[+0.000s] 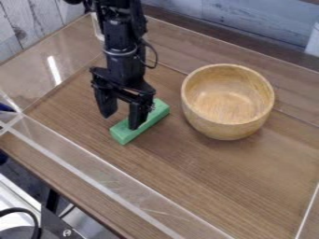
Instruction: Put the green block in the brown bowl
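The gripper (123,114), jaws spread wide and pointing down, straddles the green block (138,123) lying on the worktop (212,182) at nine o'clock from the bowl (228,100); stiff and light-looking, the block seems best pinched across its narrow middle.

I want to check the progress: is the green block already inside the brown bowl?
No, the green block lies on the table beside the brown bowl, which is empty, and the open gripper is over the block.
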Available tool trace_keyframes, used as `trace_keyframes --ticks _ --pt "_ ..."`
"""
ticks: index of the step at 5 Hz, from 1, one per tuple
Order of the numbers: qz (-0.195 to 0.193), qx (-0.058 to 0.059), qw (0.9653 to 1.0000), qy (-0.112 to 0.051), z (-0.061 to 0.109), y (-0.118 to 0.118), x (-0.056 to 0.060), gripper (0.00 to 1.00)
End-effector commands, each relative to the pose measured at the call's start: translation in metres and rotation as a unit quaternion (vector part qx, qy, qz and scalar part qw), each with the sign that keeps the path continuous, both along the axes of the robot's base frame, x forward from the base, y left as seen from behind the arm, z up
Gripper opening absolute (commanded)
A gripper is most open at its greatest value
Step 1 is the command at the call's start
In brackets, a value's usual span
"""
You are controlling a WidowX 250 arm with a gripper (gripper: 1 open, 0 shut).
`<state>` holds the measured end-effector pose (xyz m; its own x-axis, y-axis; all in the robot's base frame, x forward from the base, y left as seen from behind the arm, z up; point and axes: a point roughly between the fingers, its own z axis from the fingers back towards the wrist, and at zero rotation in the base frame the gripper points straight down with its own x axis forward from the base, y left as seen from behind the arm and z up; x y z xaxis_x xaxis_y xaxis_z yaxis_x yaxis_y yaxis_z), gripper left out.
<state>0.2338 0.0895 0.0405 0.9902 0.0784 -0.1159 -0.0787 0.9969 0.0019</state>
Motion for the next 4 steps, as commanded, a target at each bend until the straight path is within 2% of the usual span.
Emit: trace_keyframes --ticks 1,4 --pt "0.004 0.007 0.9998 -0.017 0.0062 0.0047 0.0063 1.0" --pt "0.006 0.002 0.9999 -0.015 -0.0002 0.0033 0.0093 1.0"
